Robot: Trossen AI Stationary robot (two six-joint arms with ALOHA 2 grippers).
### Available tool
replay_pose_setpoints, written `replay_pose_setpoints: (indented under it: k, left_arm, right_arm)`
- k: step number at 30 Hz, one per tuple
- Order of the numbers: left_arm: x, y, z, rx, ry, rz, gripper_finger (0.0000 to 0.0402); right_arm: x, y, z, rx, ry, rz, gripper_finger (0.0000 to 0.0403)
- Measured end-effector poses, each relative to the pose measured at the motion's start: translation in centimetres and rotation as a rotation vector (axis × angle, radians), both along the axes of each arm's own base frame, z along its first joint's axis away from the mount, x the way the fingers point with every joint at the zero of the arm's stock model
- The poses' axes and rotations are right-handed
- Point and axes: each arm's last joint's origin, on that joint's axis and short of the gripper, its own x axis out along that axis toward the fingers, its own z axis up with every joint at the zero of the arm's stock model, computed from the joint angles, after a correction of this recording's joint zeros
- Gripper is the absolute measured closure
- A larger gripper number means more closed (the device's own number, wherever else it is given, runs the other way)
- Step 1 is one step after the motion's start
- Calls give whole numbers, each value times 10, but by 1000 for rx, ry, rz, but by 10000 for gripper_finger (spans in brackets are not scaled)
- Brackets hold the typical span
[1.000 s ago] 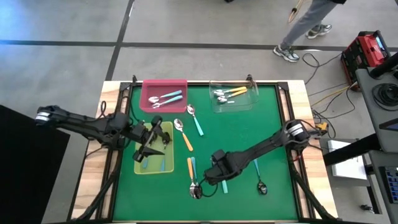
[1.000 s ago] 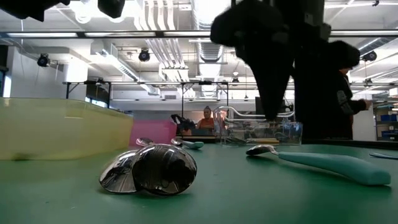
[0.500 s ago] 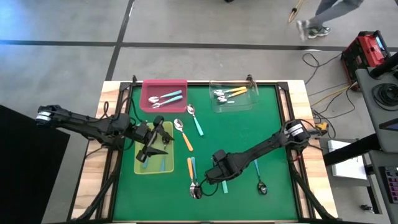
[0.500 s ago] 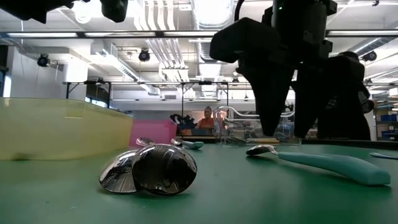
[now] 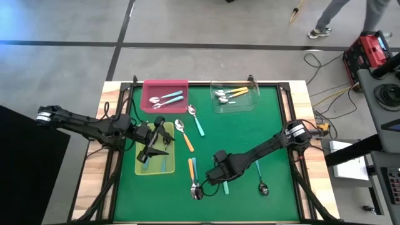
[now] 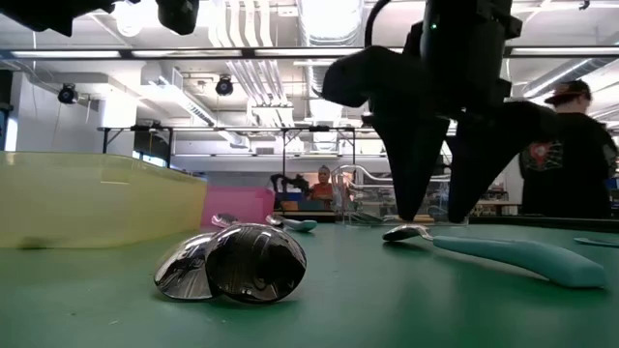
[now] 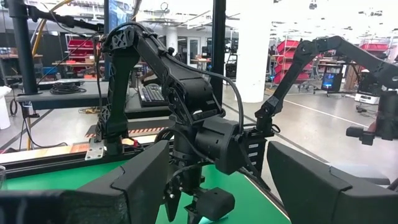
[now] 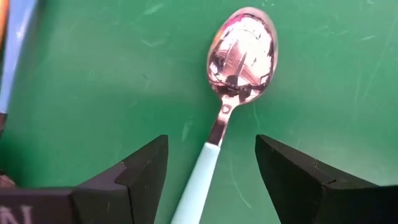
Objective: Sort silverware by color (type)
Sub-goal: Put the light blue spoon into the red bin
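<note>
Right claw, jaws wide and empty, straddles the teal-handled spoon lying flat on the desk at 6 o'clock, its long axis running between the jaws, the left claw well apart.

spoons lie between three trays.

I'm scanning every view and finding almost nothing to read. In the right wrist view, at about seven o'clock, pale raised marks show on the dark body of the right gripper, perhaps a letter N, cut off by the edge. I can't make out any other lettering, label or number.
</note>
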Motion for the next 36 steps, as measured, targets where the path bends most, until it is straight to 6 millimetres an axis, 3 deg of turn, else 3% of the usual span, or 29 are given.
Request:
replay_pose_setpoints:
  k: [10,23,31,36]
  left_arm:
    - [0,0,0,-4,3,-1,147]
    - [1,0,-1,3,8,0,147]
    - [1,2,-3,37,14,68,147]
    - [5,3,-8,105,26,129,147]
  right_arm:
    - [-5,-2,-23,9,-41,10,209]
    - [-9,-4,-27,-23,-25,31,380]
    - [-8,-5,-22,-19,-38,114,382]
    - [-8,-12,4,-20,-110,212,383]
